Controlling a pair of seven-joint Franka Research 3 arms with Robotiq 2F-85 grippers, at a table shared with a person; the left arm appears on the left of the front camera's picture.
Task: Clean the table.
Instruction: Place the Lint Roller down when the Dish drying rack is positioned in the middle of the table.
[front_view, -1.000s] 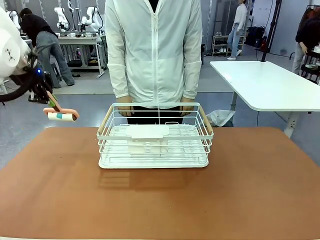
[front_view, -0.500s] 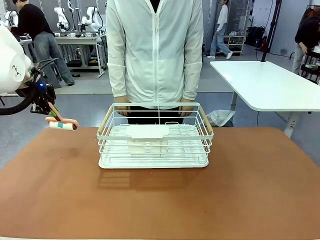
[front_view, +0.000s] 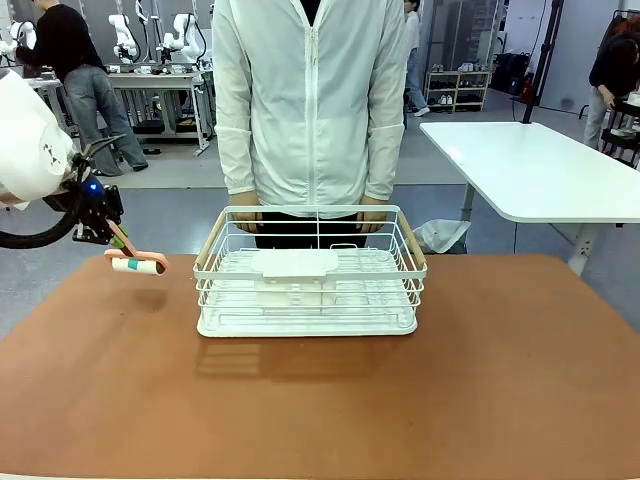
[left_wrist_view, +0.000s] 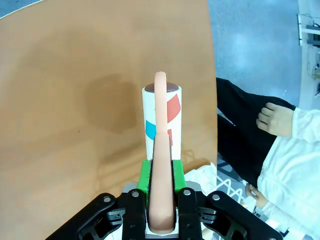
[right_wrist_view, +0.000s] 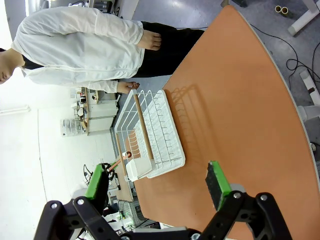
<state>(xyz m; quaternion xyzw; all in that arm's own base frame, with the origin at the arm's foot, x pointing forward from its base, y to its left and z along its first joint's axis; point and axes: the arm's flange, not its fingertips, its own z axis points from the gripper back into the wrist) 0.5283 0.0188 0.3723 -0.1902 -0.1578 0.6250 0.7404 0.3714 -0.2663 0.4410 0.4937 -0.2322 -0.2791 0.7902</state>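
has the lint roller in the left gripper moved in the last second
Yes. In the front view the lint roller, clamped in the left gripper, has come down and slightly toward the white wire basket, now low over the table.

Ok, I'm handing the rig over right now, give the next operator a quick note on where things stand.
Left gripper: shut on the pink handle of a lint roller, held in the air over the far-left part of the table.
Right gripper: open, holding nothing, above the table.
White wire basket: far-middle of the table, in front of the person standing there.
Done: roller is in hand.
Left: bring the roller down and roll it over the tabletop.
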